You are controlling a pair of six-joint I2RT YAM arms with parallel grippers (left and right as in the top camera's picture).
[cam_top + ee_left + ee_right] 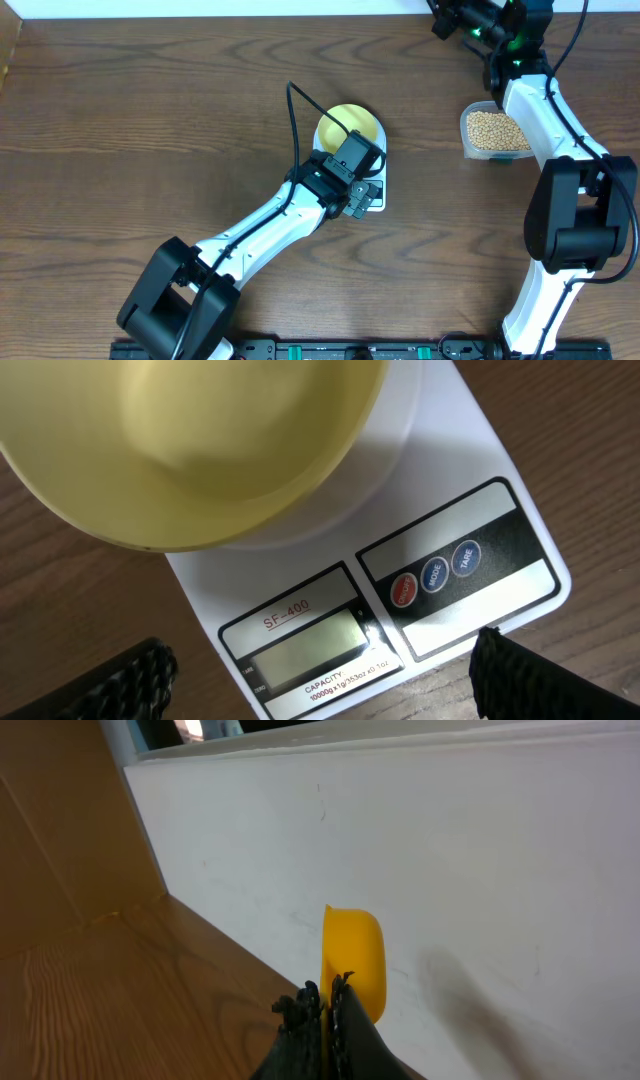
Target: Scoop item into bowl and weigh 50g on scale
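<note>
The right gripper (326, 998) is closed, its jaws pressed together on a yellow scoop (356, 958) that stands upright above the fingertips. A white wall (450, 840) lies behind. The wooden table (120, 1000) is at lower left and a brown panel (50, 830) at upper left.

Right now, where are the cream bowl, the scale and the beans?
bowl (200, 440), left wrist view, on the inside of its wall.
scale (300, 560), left wrist view, on its bare white top just below the bowl.
beans (495, 132), overhead view, on the middle of the heap.
</note>
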